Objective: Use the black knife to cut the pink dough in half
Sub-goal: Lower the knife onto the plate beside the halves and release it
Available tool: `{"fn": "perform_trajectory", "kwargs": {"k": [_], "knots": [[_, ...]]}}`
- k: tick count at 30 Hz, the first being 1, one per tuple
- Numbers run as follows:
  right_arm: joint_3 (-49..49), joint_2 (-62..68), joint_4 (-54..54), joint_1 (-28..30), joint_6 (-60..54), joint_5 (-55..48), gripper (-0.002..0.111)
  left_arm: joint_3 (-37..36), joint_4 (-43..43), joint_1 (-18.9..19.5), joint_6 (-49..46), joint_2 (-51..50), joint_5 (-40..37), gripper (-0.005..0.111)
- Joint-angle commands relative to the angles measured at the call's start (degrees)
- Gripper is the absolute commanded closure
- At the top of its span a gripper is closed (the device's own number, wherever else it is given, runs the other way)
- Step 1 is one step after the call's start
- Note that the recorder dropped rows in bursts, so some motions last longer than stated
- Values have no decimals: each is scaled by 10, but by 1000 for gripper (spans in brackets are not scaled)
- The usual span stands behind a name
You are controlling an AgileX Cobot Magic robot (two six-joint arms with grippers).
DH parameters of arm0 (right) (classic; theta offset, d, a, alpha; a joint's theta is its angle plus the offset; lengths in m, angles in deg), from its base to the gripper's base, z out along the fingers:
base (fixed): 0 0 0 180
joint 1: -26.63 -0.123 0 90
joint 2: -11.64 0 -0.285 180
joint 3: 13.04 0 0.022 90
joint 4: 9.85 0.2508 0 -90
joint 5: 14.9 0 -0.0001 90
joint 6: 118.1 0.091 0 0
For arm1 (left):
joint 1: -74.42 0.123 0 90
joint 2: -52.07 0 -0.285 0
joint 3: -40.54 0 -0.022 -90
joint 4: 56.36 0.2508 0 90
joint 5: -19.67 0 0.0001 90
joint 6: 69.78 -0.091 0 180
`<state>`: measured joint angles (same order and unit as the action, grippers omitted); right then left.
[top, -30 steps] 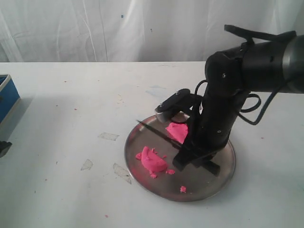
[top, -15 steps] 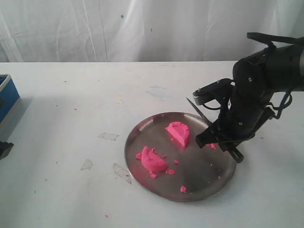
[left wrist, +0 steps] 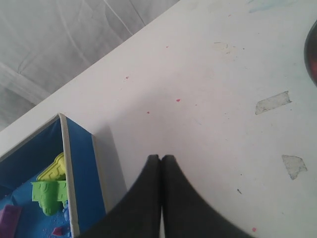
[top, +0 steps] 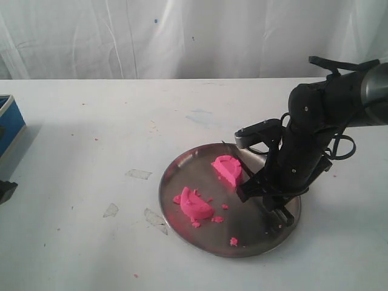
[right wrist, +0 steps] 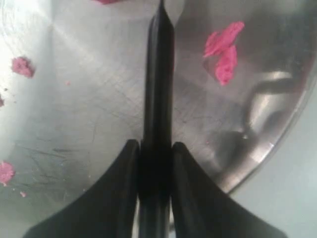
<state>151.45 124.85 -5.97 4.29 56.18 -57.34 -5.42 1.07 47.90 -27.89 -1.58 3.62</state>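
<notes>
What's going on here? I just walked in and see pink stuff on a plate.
The right hand is shut on the black knife, holding it low over the steel plate. The pink dough is already cut: one half lies near the knife, the other half toward the plate's front left, with crumbs around. The left hand is shut, off by a blue box, holding nothing.

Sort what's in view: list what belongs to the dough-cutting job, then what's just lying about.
Job:
- dough, two halves on the plate
- knife, held in the right claw

Lying about:
- blue box with green and yellow pieces, by the shut left claw
- tape scraps on the table
- pink crumbs
</notes>
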Motion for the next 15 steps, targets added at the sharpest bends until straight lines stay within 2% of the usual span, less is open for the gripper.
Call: {"fn": "perform_trajectory", "kwargs": {"k": [1, 5, 15], "knots": [[0, 0, -8, 1, -7, 5, 91, -4, 2, 1, 1, 5, -1, 107], [0, 0, -8, 1, -7, 6, 80, -4, 2, 1, 1, 5, -1, 107], [0, 0, -8, 1, -7, 7, 66, -4, 2, 1, 1, 5, -1, 107]]}}
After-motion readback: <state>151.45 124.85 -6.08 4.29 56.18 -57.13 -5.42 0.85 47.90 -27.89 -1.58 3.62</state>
